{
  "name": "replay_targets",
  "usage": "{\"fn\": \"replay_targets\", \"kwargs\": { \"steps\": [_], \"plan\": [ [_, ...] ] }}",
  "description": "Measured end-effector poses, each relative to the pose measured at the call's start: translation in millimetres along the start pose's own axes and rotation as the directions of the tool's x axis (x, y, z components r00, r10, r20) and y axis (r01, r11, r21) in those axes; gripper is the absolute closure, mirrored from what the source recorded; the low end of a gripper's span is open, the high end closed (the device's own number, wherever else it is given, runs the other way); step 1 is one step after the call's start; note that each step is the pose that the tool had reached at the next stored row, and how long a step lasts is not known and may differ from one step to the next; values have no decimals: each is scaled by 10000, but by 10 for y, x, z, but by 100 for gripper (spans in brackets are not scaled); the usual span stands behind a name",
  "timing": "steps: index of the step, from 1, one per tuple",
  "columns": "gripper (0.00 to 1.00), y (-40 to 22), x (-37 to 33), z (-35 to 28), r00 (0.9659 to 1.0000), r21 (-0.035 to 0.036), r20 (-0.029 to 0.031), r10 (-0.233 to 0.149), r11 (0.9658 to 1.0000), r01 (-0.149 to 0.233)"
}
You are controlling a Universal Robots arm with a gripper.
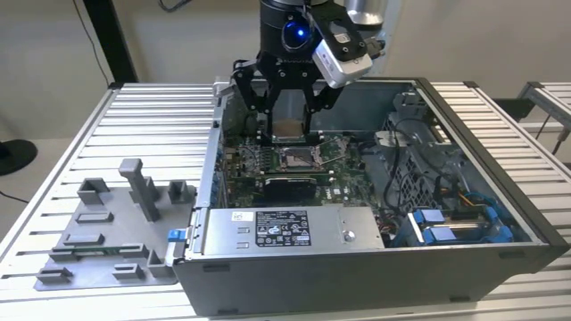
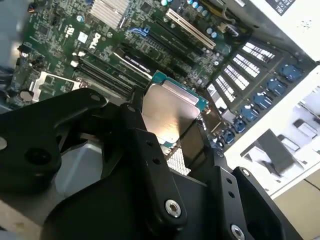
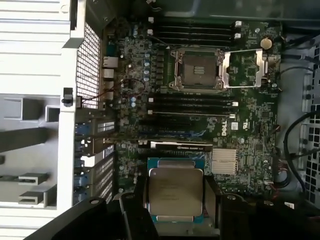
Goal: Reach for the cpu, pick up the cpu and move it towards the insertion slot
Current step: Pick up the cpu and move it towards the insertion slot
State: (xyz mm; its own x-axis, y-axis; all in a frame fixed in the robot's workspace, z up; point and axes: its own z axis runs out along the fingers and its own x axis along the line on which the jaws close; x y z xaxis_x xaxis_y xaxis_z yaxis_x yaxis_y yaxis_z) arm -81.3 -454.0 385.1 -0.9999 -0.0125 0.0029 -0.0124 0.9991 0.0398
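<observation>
Silver metal face of the cpu (image 3: 176,194) sits clamped between the black fingers (image 3: 136,210) of the gripper (image 1: 290,127). The jaws are closed just to chip width, one finger on each opposite edge, nothing else in the grasp. The second wrist view shows the same chip (image 2: 167,112), its teal board edge poking out past the fingertips, and it looks level in the grip, though that angle is skewed so I wouldn't swear to it.

Step in hand: pick is done, this is the carry. The chip hangs clear above the motherboard (image 3: 250,125), touching nothing. Just below the gripper are the dark expansion and memory slots, not the target.

The insertion slot (image 3: 197,70) lies ahead of the gripper across the board, silver frame with dark centre, apparently unoccupied. Its load plate (image 3: 245,70) is swung open to one side, so the socket is uncovered. In the exterior view the socket (image 1: 299,158) sits farther from the camera than the gripper, and lower.

Judgement on what the move calls for: a short translation over the memory slots, keeping height until the chip is square over the frame, orientation matched, and clear of the open plate.

Further out: the case wall (image 1: 207,167), then the grey fixture plate (image 1: 98,247) well apart from the gripper, outside the case.
</observation>
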Motion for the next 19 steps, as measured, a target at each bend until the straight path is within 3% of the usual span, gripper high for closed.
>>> {"fn": "replay_targets", "kwargs": {
  "steps": [8,13,19],
  "plan": [
    [100,169,-123,28,10000,1,0,0,10000,0],
    [100,314,-195,51,10000,0,0,1,10000,-1],
    [100,541,-255,84,10000,0,0,-1,10000,1]
  ]
}}
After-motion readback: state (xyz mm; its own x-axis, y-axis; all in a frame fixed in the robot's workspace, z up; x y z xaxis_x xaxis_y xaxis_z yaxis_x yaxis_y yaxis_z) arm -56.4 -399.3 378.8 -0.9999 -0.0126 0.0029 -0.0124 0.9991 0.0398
